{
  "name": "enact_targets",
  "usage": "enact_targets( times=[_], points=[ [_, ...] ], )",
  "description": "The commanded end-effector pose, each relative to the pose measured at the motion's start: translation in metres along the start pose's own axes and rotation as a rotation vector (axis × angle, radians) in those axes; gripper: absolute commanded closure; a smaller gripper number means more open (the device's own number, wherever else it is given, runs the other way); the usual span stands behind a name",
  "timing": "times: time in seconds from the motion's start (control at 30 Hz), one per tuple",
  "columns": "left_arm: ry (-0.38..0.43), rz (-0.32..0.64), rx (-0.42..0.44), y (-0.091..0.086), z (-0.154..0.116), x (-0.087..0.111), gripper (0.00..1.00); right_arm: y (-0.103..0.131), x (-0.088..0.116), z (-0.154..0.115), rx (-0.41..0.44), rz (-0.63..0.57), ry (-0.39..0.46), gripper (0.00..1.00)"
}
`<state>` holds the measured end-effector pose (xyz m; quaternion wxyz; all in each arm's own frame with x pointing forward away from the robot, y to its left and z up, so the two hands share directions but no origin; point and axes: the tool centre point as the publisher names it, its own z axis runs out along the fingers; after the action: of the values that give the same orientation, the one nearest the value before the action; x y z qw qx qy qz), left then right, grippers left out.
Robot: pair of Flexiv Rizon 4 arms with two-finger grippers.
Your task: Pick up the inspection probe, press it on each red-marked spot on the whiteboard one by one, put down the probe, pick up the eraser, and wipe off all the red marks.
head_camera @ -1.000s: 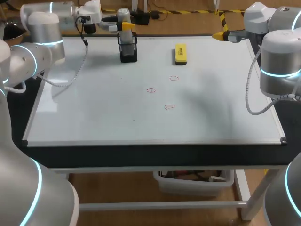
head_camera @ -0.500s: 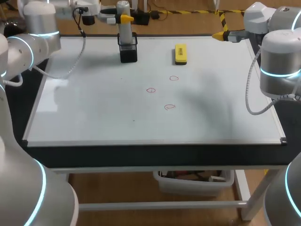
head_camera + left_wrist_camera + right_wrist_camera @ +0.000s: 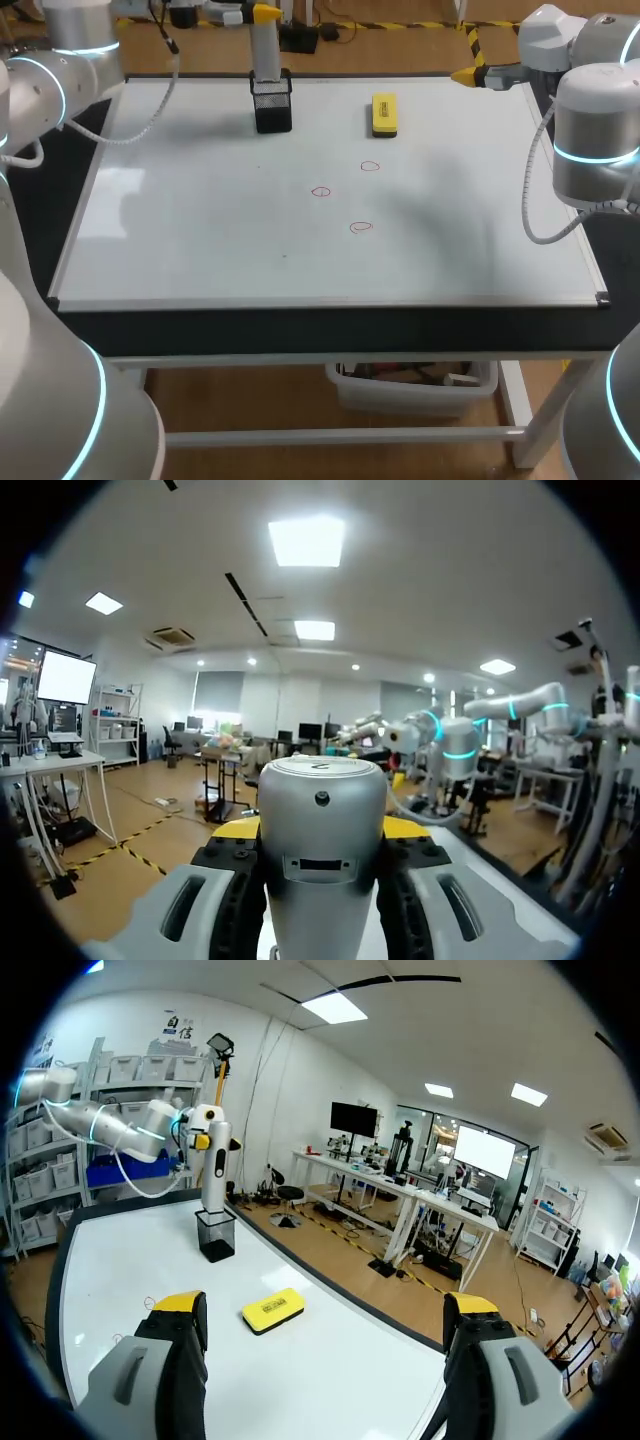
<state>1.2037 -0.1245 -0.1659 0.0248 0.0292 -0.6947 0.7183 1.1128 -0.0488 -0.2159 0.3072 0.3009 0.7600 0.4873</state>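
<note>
The grey cylindrical probe (image 3: pixel 264 48) stands upright with its lower end at the mouth of the black holder (image 3: pixel 272 106), at the far side of the whiteboard (image 3: pixel 200 230). My left gripper (image 3: pixel 252 14) is shut on the probe near its top; in the left wrist view the probe (image 3: pixel 322 880) fills the gap between the fingers. Three small red marks (image 3: pixel 321 191) (image 3: pixel 371 167) (image 3: pixel 361 227) lie mid-board. The yellow eraser (image 3: pixel 384 114) lies flat to the right of the holder. My right gripper (image 3: pixel 325 1310) is open and empty at the far right corner, with the eraser (image 3: pixel 272 1311) ahead of it.
The whiteboard covers nearly the whole tabletop, with a black table rim (image 3: pixel 330 328) along the front. My right arm (image 3: pixel 590 130) stands over the board's right edge. A bin (image 3: pixel 410 385) sits under the table.
My left arm has risen, lifting the probe up out of the holder. The right arm has not moved.
</note>
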Motion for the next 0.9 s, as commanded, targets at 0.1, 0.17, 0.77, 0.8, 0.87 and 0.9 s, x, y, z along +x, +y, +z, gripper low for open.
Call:
enact_targets(
  times=[0.1,0.17,0.77,0.8,0.87,0.9],
  points=[
    [-0.115,0.002,-0.015,-0.019,-0.002,0.017,1.00,0.000,-0.001,0.000,0.000,0.000,0.001,0.00],
    [-0.133,0.012,-0.017,-0.023,-0.006,0.019,1.00,0.000,-0.001,0.000,0.000,0.000,0.001,0.00],
    [-0.302,0.046,-0.022,-0.033,-0.076,0.051,1.00,0.000,-0.001,0.000,0.000,0.000,0.001,0.00],
    [-0.314,0.048,-0.022,-0.033,-0.082,0.054,1.00,0.000,-0.001,0.000,0.000,0.000,0.001,0.00],
    [-0.344,0.045,-0.026,-0.032,-0.092,0.059,1.00,0.000,-0.001,0.000,0.000,0.000,0.001,0.00],
    [-0.354,0.047,-0.026,-0.031,-0.098,0.062,1.00,0.000,-0.001,0.000,0.000,0.000,0.001,0.00]
  ],
)
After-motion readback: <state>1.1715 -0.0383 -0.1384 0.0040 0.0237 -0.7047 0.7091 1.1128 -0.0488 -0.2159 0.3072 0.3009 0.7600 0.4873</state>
